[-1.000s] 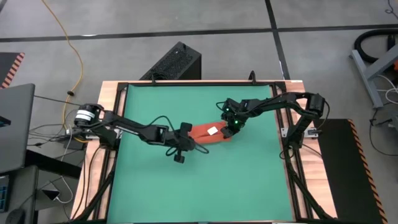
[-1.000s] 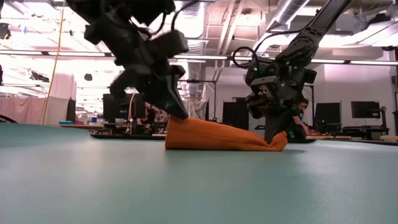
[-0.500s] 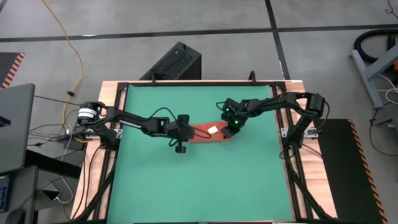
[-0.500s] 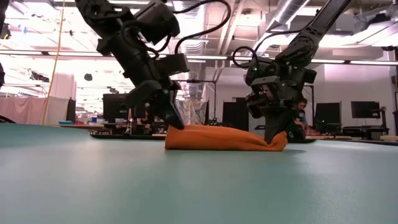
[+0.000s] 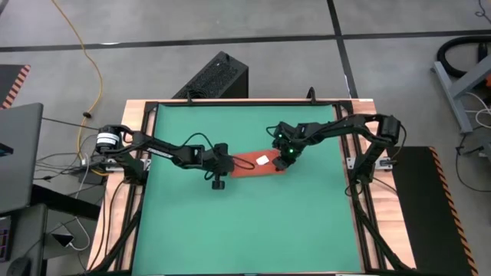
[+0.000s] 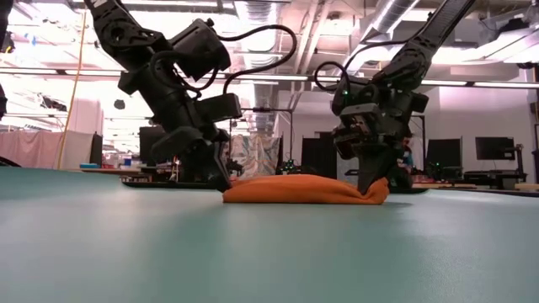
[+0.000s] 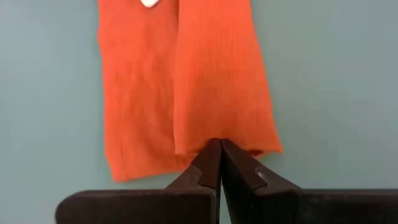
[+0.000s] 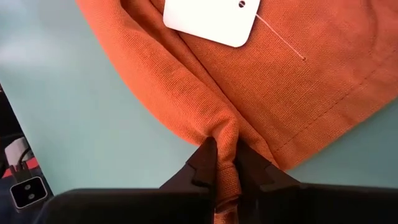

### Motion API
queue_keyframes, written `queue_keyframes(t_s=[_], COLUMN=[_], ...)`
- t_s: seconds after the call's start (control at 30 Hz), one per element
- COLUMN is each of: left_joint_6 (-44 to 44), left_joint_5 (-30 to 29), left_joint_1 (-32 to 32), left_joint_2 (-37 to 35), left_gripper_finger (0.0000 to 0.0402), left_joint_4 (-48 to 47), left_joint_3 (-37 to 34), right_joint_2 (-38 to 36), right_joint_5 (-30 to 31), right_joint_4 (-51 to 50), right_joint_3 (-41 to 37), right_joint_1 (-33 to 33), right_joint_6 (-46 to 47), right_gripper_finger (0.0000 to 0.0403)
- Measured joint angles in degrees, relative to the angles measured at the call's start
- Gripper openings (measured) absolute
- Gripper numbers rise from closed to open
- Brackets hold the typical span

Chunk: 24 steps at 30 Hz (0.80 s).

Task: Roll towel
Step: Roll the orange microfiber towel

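**A:** What's around the table from where you stand?

**B:** A green mat (image 5: 245,207) covers it inside a wooden frame (image 5: 130,192). Behind it on the floor sits a black box (image 5: 217,77), and a yellow cable (image 5: 90,73) trails off past the left corner. Nothing else lies on the mat, so nothing blocks either arm.

**A:** And the towel?

**B:** The towel (image 5: 257,163) lies folded near the middle of the mat, between the two arms. The left gripper (image 5: 224,162) sits at one end, fingers pressed together right at the cloth's edge; I can't tell if any fabric is caught between them. The right gripper (image 5: 289,159) is at the other end, narrowly parted and pinching a ridge of cloth.

**A:** How can you be sure of the pinch?

**B:** The right wrist camera shows the fold running down between the fingers (image 8: 205,165), with the white tag (image 8: 211,18) lying flat just beyond. From above, that end is hidden under the gripper. The level camera shows only a low orange mound (image 6: 303,189) with both grippers down at its ends.

**A:** Anything unclear?

**B:** Someone is partly hidden behind the right arm in the room beyond; I can't make out more.
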Motion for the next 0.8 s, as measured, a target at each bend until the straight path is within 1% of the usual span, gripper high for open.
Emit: queue_keyframes(t_s=[0.17, 0.37, 0.53, 0.63, 0.8], left_joint_6=[-0.3, -0.2, -0.3, 0.1, 0.1], left_joint_5=[0.1, 0.1, 0.3, -0.1, -5.4], left_joint_1=[0.0, 0.0, -0.3, -1.6, -3.6], left_joint_2=[0.0, 0.0, -0.1, -1.5, -5.3], left_gripper_finger=[0.0000, 0.0000, 0.0000, 0.0000, 0.0000], left_joint_4=[0.1, 0.2, 0.1, -2.6, -10.2], left_joint_3=[-0.1, -0.1, -0.1, 0.9, 3.3], right_joint_2=[-0.5, -3.5, -6.4, -6.3, -4.2], right_joint_5=[0.3, 2.4, 6.7, 7.0, 7.1], right_joint_4=[0.2, 0.4, 0.5, 0.5, 1.3], right_joint_3=[0.0, -0.1, -0.1, -0.1, 0.0], right_joint_1=[0.6, 0.9, 0.9, 0.9, 1.3], right_joint_6=[-1.5, -2.8, -2.8, -3.4, -4.7], right_gripper_finger=[0.0055, 0.0063, 0.0085, 0.0092, 0.0092])
